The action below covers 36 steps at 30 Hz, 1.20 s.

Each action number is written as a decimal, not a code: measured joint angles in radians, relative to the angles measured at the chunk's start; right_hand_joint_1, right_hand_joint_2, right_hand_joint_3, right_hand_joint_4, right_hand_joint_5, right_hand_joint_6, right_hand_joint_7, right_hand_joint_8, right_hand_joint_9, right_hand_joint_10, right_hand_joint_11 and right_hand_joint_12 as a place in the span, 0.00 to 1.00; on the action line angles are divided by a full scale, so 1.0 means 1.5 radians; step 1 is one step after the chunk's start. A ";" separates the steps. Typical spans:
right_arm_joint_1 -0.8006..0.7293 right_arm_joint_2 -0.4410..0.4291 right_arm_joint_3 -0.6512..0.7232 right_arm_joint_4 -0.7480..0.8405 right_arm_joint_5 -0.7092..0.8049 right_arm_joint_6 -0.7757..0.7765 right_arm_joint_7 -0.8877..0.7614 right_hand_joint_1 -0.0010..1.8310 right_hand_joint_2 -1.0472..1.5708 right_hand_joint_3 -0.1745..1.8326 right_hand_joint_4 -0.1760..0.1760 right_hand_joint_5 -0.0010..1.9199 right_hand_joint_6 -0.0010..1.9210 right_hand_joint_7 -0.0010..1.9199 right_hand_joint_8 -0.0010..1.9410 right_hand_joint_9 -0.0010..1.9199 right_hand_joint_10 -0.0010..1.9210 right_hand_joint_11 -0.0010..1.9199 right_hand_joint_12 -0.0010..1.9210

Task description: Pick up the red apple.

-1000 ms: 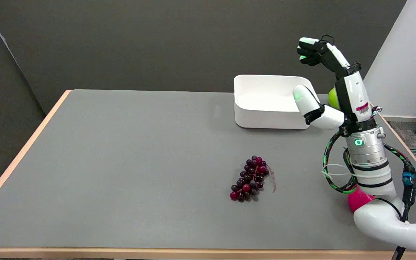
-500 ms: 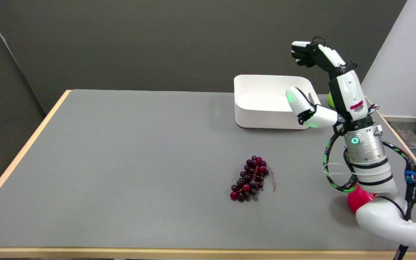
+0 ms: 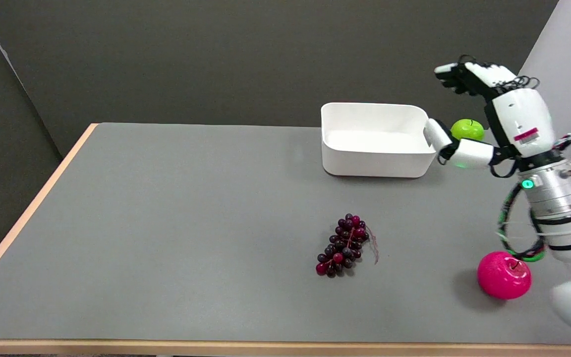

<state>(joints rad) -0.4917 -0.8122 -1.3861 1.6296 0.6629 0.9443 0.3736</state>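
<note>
The red apple (image 3: 504, 274) sits on the grey bench (image 3: 191, 223) near its right front corner, stem up, with a soft shadow to its left. It is untouched — nothing rests on it or grips it. Just behind and to the right of it stands the forearm of the right arm, whose looped green-and-black cable (image 3: 516, 238) hangs close above the apple's top.

The right hand (image 3: 493, 114) is raised well above the bench, far from the apple, at the picture's upper right. It holds nothing: its fingers (image 3: 456, 79) reach forward and to the left, slightly curled and apart from the thumb (image 3: 439, 139), which points left and slightly up toward the rim of the white bin. A green light glows on the underside of the thumb's base and another on the metal wrist ring.

The white bin (image 3: 374, 161) stands at the far side of the bench, right of centre, open at the top. A green apple (image 3: 466, 130) lies just beyond the bin's right end, partly behind the thumb.

A bunch of dark purple grapes (image 3: 342, 245) — some berries redder than others — lies on the bench in front of the bin, well left of the red apple.
</note>
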 measured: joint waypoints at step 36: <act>-0.338 -0.122 0.195 -0.046 0.001 0.040 0.019 0.19 0.63 0.52 0.75 0.20 0.39 0.28 0.32 0.22 0.55 0.08 0.71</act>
<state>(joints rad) -0.9988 -0.9948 -1.0933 1.5600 0.6643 1.0044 0.4016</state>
